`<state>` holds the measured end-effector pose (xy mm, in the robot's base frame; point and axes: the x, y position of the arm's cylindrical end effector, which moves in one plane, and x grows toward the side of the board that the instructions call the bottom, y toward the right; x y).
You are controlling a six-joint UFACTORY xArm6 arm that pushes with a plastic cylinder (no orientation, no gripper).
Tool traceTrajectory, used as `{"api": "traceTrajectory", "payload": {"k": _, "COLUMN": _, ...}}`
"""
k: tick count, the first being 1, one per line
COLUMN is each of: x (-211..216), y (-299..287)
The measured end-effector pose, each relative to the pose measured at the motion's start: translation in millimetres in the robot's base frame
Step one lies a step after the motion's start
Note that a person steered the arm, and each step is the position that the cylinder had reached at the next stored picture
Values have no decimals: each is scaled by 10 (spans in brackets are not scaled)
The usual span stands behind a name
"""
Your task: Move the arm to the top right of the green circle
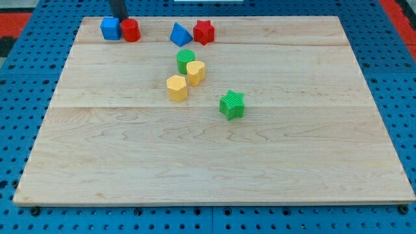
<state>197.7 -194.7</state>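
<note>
- The green circle (pixel 186 60) stands upright on the wooden board (pixel 312 162), in the far half, a little left of centre.
- Touching it at its near right is a yellow block (pixel 195 72), heart-like in outline; just nearer and to the left stands a second yellow block (pixel 177 88), apparently hexagonal.
- Beyond the circle, near the far edge, are a blue triangular block (pixel 180 34) and, just right of it, a red star (pixel 204 32). The ground to the circle's far right, below the red star, is bare of blocks.
- A green star (pixel 232 104) lies well apart, nearer and to the right.
- At the far left corner a blue cube (pixel 111 28) and a red cylinder (pixel 130 30) stand side by side, touching or nearly so.
- My tip (pixel 121 19) sits at the far edge, directly behind the blue cube and red cylinder; its very end is partly hidden by them.
- There are no fingers on this rod, so nothing is grasped or released; it can only push.
- Deciding relation: the green circle lies to the right of and nearer than my tip. In my judgement the direct line runs rightward past the red cylinder and close by the blue triangular block, which risks being nudged.
</note>
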Motion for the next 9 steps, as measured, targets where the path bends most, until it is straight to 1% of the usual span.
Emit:
{"api": "traceTrajectory", "payload": {"k": 2, "x": -20, "y": 84}}
{"api": "traceTrajectory", "payload": {"k": 3, "x": -50, "y": 820}}
{"api": "traceTrajectory", "payload": {"k": 4, "x": -42, "y": 2046}}
{"api": "traceTrajectory", "payload": {"k": 5, "x": 48, "y": 2918}}
{"api": "traceTrajectory", "payload": {"k": 6, "x": 470, "y": 3219}}
{"api": "traceTrajectory", "payload": {"k": 7, "x": 993, "y": 3003}}
{"api": "traceTrajectory", "payload": {"k": 8, "x": 1080, "y": 2955}}
{"api": "traceTrajectory", "payload": {"k": 9, "x": 1073, "y": 2771}}
